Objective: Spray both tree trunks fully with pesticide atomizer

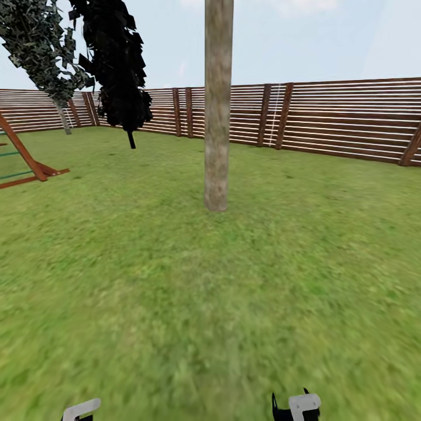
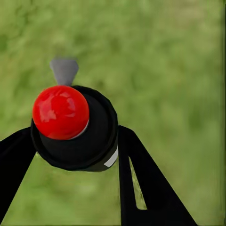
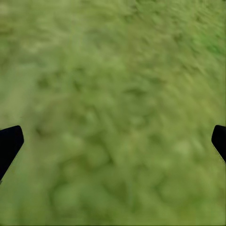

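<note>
Ground: green grass lawn (image 1: 175,304), even, sloping into view from the robot's base to the fence. 
Far left: orange-brown timber frame (image 1: 26,164) standing on the grass; behind it a leafy grey-green tree (image 1: 41,47) on a thin pale stem, then a narrow black cypress (image 1: 117,64). 
Centre: tree trunk (image 1: 218,105), thick, straight, mottled grey-brown, upright on the lawn, well ahead of both arms. 
Boundary: brown slatted fence (image 1: 339,120) across the rear, pale sky above. 
Left gripper (image 2: 77,150): black fingers (image 2: 146,183) closed against the pesticide atomizer (image 2: 75,127), a dark round body with red cap and grey nozzle, held over grass. 
Right gripper (image 3: 113,141): fingertips wide apart, holding nothing, grass beneath.
</note>
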You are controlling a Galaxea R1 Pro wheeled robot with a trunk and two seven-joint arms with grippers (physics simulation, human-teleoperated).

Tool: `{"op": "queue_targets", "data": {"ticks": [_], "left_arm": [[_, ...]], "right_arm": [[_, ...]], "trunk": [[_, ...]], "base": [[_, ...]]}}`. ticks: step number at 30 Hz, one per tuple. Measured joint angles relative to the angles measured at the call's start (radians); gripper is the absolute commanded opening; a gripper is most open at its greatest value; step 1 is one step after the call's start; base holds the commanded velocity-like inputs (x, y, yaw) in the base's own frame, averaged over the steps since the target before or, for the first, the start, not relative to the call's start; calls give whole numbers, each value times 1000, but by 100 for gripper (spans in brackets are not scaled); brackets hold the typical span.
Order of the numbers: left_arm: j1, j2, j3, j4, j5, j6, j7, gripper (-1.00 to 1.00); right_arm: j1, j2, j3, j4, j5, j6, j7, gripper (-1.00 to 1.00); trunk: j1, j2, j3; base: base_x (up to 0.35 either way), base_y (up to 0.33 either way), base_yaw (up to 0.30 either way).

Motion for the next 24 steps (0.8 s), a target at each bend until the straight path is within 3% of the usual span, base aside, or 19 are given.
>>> {"op": "queue_targets", "data": {"ticks": [24], "left_arm": [[0,3,1,-1,-3,0,0,-100]], "right_arm": [[0,0,0,0,0,0,0,100]], "trunk": [[0,0,0]], "base": [[339,0,0]]}}
